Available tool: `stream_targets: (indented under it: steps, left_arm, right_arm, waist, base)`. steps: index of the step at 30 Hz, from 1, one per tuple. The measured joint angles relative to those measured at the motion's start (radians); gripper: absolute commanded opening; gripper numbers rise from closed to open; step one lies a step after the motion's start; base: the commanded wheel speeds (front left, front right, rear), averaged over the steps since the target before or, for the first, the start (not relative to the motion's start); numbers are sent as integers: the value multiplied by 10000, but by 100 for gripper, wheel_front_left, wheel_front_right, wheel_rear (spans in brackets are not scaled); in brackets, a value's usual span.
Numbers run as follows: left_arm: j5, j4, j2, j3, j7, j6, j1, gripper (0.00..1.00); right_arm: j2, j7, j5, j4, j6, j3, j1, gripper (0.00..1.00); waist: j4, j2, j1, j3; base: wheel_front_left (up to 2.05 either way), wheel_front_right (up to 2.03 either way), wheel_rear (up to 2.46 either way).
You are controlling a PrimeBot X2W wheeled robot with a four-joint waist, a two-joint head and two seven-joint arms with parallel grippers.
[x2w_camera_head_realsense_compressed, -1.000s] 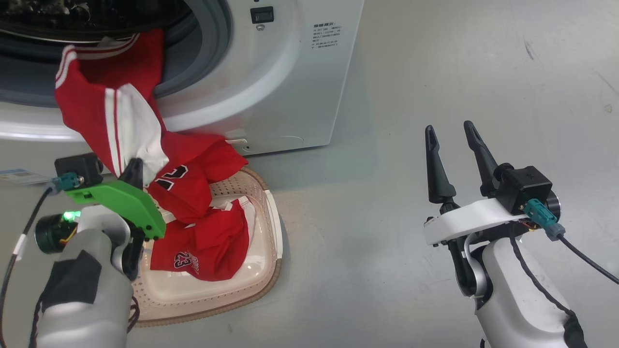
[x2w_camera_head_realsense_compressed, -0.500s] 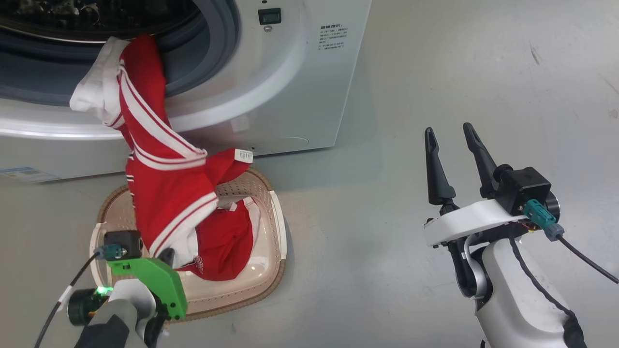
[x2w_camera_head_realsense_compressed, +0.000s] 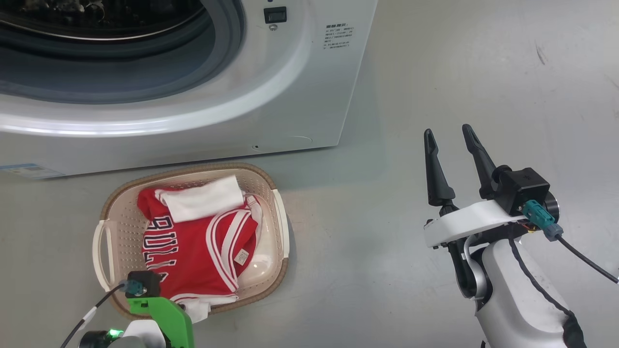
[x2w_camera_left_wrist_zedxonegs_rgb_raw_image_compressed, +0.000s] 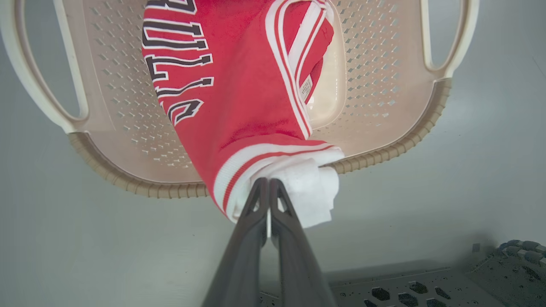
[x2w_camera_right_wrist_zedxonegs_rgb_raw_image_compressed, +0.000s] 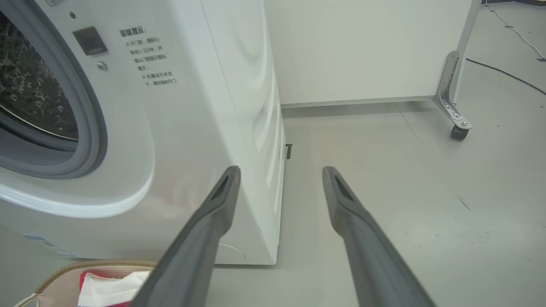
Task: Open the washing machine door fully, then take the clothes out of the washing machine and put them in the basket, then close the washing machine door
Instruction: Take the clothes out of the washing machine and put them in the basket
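clothes (x2w_camera_head_realsense_compressed: pixel 193 241) red, white-trimmed, black lettering, heaped in basket (x2w_camera_head_realsense_compressed: pixel 121 227).

Bright, even light is falling on the floor (x2w_camera_head_realsense_compressed: pixel 459 72), casting soft shadows. Glare is streaking the washing machine (x2w_camera_head_realsense_compressed: pixel 290 87); wrist-view edges are bowing.

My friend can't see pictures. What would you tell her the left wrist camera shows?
The left gripper, shut, pinches the white hem of a red jersey that hangs over the brown rim of a cream basket. The rest of the jersey lies inside the basket, which sits on a grey floor.
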Motion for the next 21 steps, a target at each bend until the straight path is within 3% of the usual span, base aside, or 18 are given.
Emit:
stream_targets:
  steps: [21]
  left_arm:
    - [35, -872, 587, 301, -1241, -2, -1695, 0]
  right_arm:
    - [-2, 0, -102, -268, -6, 150, -134, 100]
  waist:
    - [-303, 0, 0, 1242]
  base:
    - [0, 0, 0]
